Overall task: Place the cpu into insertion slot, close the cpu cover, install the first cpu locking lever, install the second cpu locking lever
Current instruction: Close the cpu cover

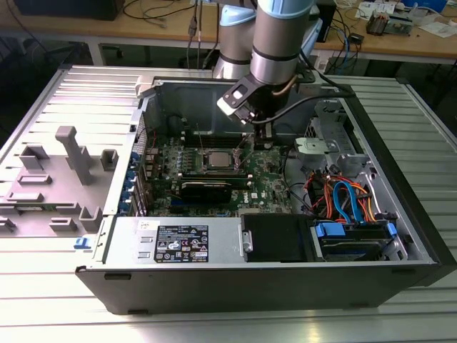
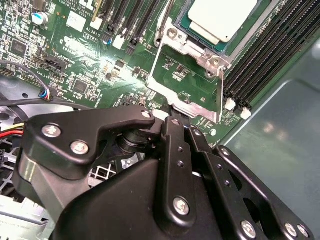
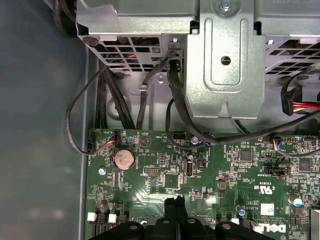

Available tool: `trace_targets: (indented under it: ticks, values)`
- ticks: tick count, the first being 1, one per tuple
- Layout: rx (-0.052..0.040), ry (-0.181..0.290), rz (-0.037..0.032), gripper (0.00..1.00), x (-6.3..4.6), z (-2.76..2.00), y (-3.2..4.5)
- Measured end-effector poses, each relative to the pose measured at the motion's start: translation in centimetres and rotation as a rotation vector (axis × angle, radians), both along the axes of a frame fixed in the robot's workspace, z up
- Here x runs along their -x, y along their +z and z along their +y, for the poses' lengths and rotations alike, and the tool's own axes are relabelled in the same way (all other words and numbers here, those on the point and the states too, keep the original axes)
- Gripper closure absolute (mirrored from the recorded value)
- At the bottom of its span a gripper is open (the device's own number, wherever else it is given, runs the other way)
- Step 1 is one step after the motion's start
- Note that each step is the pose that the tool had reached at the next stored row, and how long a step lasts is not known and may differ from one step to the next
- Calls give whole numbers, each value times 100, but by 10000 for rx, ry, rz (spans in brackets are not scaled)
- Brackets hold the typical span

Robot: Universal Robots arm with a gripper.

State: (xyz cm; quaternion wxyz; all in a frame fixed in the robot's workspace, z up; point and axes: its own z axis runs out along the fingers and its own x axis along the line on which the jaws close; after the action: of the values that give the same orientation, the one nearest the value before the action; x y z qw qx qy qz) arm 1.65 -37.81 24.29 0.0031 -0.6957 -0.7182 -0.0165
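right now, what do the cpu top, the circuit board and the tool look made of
cpu: likely metal, pale matte silver-grey top with a soft sheen. circuit board: green lacquered laminate, probably fibreglass, with fine traces. tool: black matte links, metal or hard plastic, joined by bright steel-looking screws.

The exterior view stands off the arm (image 1: pixel 275 43), looking down at a slant over the whole open case (image 1: pixel 250 282). Both wrist views ride close behind the gripper (image 2: pixel 172 119) — the second wrist view faces past the jaws to the cpu (image 2: pixel 222 17) just ahead, the first wrist view past them to the cage (image 3: pixel 225 60) beyond. All three share the board (image 1: pixel 268 187).
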Motion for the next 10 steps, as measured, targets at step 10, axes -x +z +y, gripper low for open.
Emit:
trace_targets:
  ticks: [10]
  values:
    - [2,-1,0,89,47,0,7]
